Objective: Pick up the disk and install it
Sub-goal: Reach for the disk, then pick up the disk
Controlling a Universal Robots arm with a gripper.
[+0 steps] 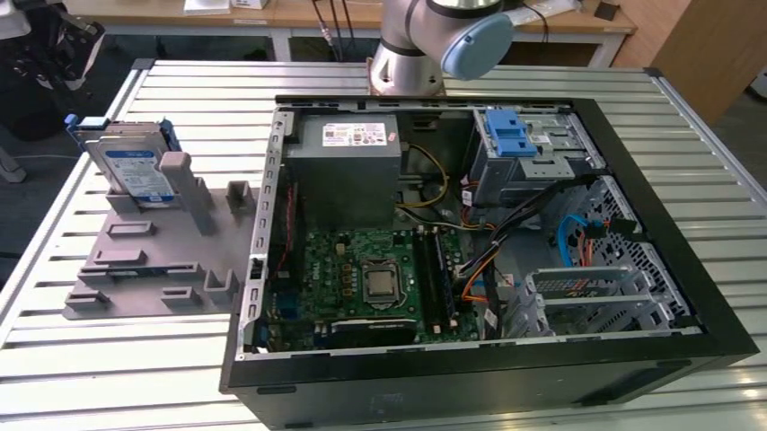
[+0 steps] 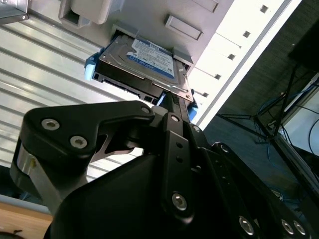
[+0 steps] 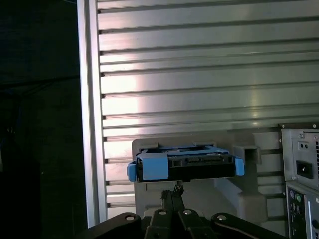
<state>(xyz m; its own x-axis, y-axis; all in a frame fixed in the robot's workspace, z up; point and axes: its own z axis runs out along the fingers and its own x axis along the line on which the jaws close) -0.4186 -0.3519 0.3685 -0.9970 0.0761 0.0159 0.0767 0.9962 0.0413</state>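
Second wrist view sets the gripper [image 2: 164, 97] nearest, its black linkage folded in so that the fingers [image 2: 168, 112] lie pressed together with nothing between them. Both wrist views have them aimed at the disk [image 2: 144, 59], which sits straight ahead of the tips and, by my reading, apart from them.

The disk stands on its short end in a grey stand [image 1: 144, 260]. It is probably kept upright this way so that its upper edge and blue carrier offer themselves to a grasp from above. In the first wrist view the gripper [image 3: 175, 188] lines up with the middle of that edge on the disk [image 3: 187, 163].

Beyond lies the slatted table [image 3: 199, 74], and off to one side the open case [image 3: 299, 174], where the disk is not yet installed.

The exterior view has the disk [image 1: 129, 166] alone on the stand with nothing touching it. The arm [image 1: 419, 45] rises steeply from its base at the table's edge, so the wrist seems to look down on the disk from above.
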